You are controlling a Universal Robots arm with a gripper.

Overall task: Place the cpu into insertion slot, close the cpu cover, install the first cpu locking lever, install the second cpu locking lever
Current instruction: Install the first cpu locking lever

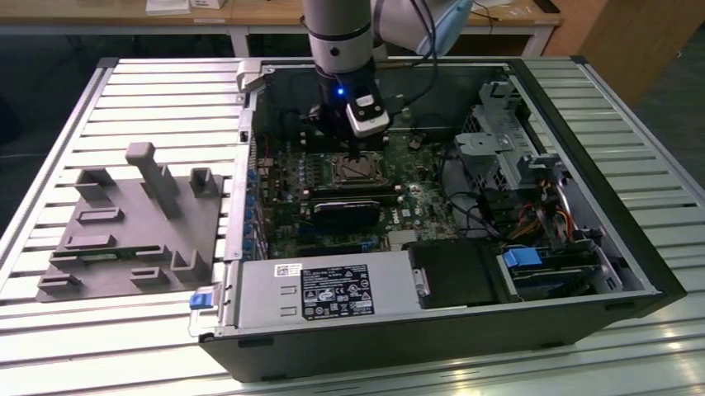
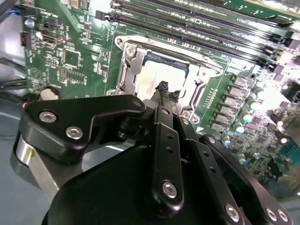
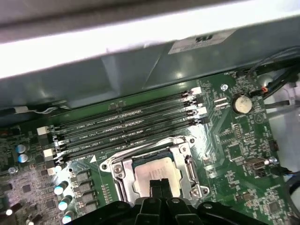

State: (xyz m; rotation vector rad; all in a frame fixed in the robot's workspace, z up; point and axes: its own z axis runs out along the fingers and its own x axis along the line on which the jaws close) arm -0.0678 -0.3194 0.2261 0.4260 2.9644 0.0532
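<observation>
On the exterior view's left you see a grey parts stand lying on the slatted table, well apart from the work. To its right sits the open computer case, where the arm has its gripper down over the insertion slot, near the far side of the green board. In both wrist views the cpu lies flat inside the slot, its pale metal top showing through the square window of the cpu cover, which rests down around it. The gripper's fingers appear drawn together, tips touching or just above the chip's top; they pinch nothing. The memory slots run just beside the socket. Judge the chip light, stiff and fragile on its underside: handle it by its edges only, kept level. The thin cover and wire levers look springy and likely to slip under a narrow fingertip.
</observation>
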